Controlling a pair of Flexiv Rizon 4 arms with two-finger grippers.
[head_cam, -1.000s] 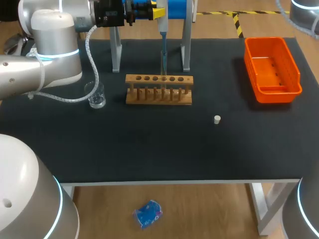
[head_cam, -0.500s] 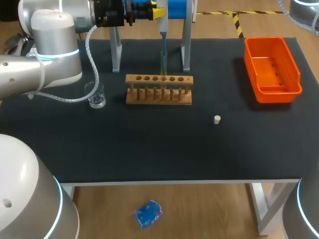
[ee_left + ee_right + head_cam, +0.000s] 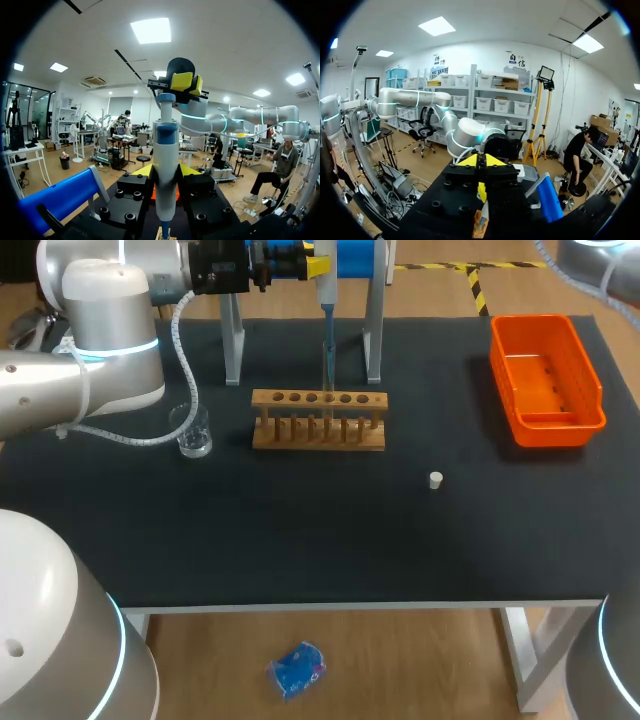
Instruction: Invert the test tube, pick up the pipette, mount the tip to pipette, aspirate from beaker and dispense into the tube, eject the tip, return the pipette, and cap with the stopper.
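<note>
My left gripper is shut on the blue and white pipette, holding it upright over the wooden tube rack. Its thin tip reaches down to a clear tube standing in the rack. In the left wrist view the pipette stands between my left gripper's fingers. My right gripper sits shut right at the pipette's top end; whether it touches is unclear. Its own view shows the right gripper with both tips together. The white stopper lies on the mat, right of the rack. The glass beaker stands left of the rack.
An orange bin sits at the back right of the black table. The pipette stand, with grey legs and a blue top, rises just behind the rack. My left arm stretches along the back left.
The bit of my right arm at the head view's top right corner has shifted slightly. The pipette, rack, beaker and stopper are where they were.
</note>
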